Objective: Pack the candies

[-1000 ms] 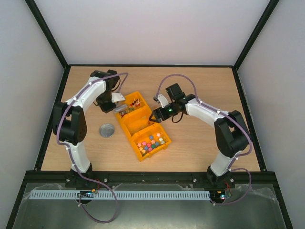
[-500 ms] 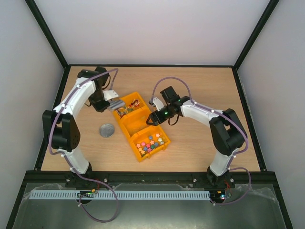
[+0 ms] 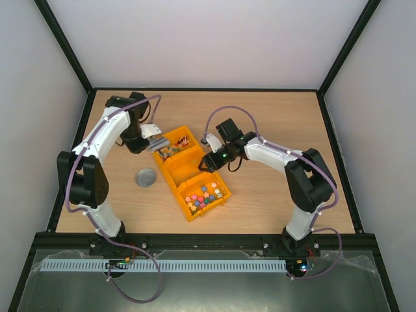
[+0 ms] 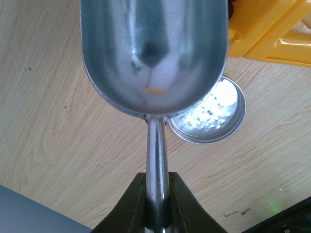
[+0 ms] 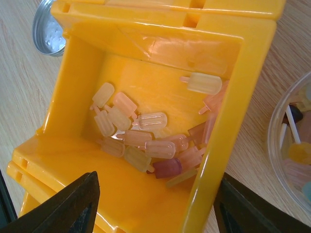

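Edging left since a second ago, the right gripper [image 5: 156, 194] hangs with jaws released at the right rim of the middle bin [image 3: 187, 168]. Beyond the lid [image 3: 145, 177], the left gripper [image 4: 158, 204], clenched on the scoop [image 4: 155, 58] handle, has drawn back to the left edge of the far bin [image 3: 193, 147]. Its bowl is empty and the candies [image 3: 174, 148] lie in the far bin, so scooping looks to be the step in hand; next the scoop must dip into that pile and lift out level.
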Controlling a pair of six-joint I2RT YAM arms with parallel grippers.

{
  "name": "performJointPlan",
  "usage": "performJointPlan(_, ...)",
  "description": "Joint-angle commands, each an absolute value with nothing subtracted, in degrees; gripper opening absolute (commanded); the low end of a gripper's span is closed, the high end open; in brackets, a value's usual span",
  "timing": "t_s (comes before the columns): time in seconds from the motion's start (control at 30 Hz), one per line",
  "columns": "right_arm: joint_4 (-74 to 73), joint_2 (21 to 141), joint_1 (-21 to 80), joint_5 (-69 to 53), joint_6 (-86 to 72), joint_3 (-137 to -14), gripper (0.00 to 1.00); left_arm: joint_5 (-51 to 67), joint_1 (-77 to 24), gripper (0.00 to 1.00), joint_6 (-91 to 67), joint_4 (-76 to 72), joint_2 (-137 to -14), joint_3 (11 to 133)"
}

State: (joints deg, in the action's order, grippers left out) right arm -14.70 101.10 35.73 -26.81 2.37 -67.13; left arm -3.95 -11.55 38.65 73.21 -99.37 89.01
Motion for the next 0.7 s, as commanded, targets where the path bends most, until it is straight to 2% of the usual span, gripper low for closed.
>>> performJointPlan(0.0,-15.8,101.2,37.4,-27.6,3.1,-69.2,0.64,-4.9,-11.3,0.02,40.1,74.5,-97.4,87.6)
performJointPlan(0.43,-14.8,103.8,40.6,-27.7,2.9,-71.1,0.63,-16.1,-14.0,0.02,44.1,74.6,-94.0,80.4)
performJointPlan(0.67,-14.7,105.0,41.3,-27.9,3.0,-72.3,0.63,-21.7,-14.2,0.02,45.9,74.5,-97.2,84.2)
